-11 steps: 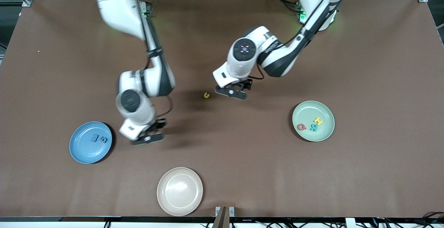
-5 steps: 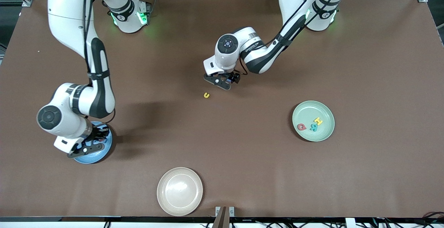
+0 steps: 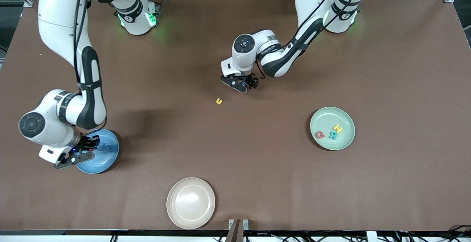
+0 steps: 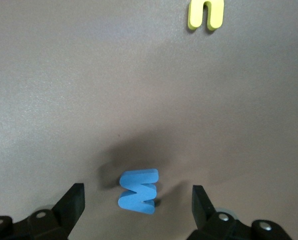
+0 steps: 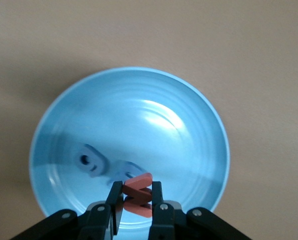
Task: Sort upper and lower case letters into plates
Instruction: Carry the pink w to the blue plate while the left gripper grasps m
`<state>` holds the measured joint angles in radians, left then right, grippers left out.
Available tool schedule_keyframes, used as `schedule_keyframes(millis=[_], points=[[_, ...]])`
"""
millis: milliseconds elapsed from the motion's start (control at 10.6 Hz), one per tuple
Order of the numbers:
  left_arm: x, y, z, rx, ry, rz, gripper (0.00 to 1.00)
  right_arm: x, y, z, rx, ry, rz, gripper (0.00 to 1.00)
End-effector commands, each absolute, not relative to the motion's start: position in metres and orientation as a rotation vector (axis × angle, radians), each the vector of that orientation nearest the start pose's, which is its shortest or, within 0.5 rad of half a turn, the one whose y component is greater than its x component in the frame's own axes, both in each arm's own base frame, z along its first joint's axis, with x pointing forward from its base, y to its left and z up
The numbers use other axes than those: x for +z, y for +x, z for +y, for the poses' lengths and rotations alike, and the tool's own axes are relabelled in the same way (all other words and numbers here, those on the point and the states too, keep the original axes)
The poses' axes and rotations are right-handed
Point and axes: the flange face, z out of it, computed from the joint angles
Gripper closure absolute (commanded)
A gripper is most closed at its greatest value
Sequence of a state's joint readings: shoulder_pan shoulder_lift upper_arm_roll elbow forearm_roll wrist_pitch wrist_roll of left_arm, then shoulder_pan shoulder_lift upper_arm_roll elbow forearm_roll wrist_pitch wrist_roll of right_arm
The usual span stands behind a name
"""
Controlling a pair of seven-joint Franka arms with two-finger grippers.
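Note:
A small blue letter (image 4: 138, 191) lies on the brown table between the spread fingers (image 4: 71, 204) of my left gripper (image 4: 137, 210), which is open and low around it near the table's middle (image 3: 241, 84). A yellow letter (image 3: 219, 101) lies beside it, nearer the front camera. My right gripper (image 5: 137, 199) is shut on a red letter (image 5: 139, 191) just above the blue plate (image 5: 189, 125), where two blue letters (image 5: 91, 160) lie. The pale green plate (image 3: 344, 142) holds a red letter (image 3: 319, 134), a teal one (image 3: 332, 135) and a yellow one (image 3: 337, 128).
A cream-beige plate (image 3: 190, 203) sits near the table's front edge with nothing in it. The blue plate (image 3: 105, 158) lies toward the right arm's end of the table, the green one toward the left arm's end. Brown table (image 3: 397, 87) spreads around them.
My right arm has swung from the table's middle out over the blue plate, carrying the red letter. My left gripper has shifted away from the yellow letter and come down around the blue one.

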<state>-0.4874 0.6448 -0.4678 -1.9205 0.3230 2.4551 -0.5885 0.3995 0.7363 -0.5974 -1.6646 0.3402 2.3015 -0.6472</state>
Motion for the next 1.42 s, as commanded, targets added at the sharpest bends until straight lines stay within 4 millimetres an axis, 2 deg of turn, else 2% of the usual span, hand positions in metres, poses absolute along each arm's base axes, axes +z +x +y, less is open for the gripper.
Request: schedule_keyframes(millis=[0,94,189,377,566,660,849,943,1038,1132,1226,1321], points=[[0.176,0.361,-0.499,0.076,-3.049,0.862,0.15,0.229,0.686,-0.074,-0.009,-3.216,-0.610,0.01],[0.172,0.360,-0.499,0.070,-3.035,0.879,0.18,0.229,0.686,-0.080,-0.011,-3.213,-0.593,0.00],[0.171,0.360,-0.499,0.069,-3.036,0.864,0.19,0.226,0.685,-0.077,-0.007,-3.203,-0.592,0.00],[0.168,0.358,-0.501,0.068,-3.035,0.870,0.22,0.224,0.686,-0.062,-0.006,-3.182,-0.598,0.00],[0.168,0.360,-0.502,0.060,-3.043,0.868,0.32,0.222,0.688,-0.040,-0.036,-3.134,-0.569,0.00],[0.168,0.361,-0.502,0.058,-3.044,0.868,0.44,0.221,0.688,-0.026,-0.047,-3.111,-0.525,0.00],[0.168,0.362,-0.501,0.059,-3.047,0.862,0.90,0.221,0.686,0.008,-0.016,-3.097,-0.480,0.00],[0.171,0.365,-0.500,0.052,-3.050,0.855,1.00,0.220,0.683,0.023,0.009,-3.087,-0.489,0.00],[0.176,0.369,-0.499,0.042,-3.062,0.827,1.00,0.220,0.682,0.034,0.022,-3.079,-0.512,0.00],[0.192,0.384,-0.491,-0.001,-3.084,0.738,1.00,0.221,0.680,0.045,0.040,-3.065,-0.532,0.00],[0.223,0.401,-0.482,-0.079,-3.099,0.678,1.00,0.222,0.678,0.061,0.043,-3.049,-0.542,0.00],[0.253,0.422,-0.465,-0.134,-3.102,0.608,1.00,0.222,0.675,0.082,0.053,-3.045,-0.515,0.00]])
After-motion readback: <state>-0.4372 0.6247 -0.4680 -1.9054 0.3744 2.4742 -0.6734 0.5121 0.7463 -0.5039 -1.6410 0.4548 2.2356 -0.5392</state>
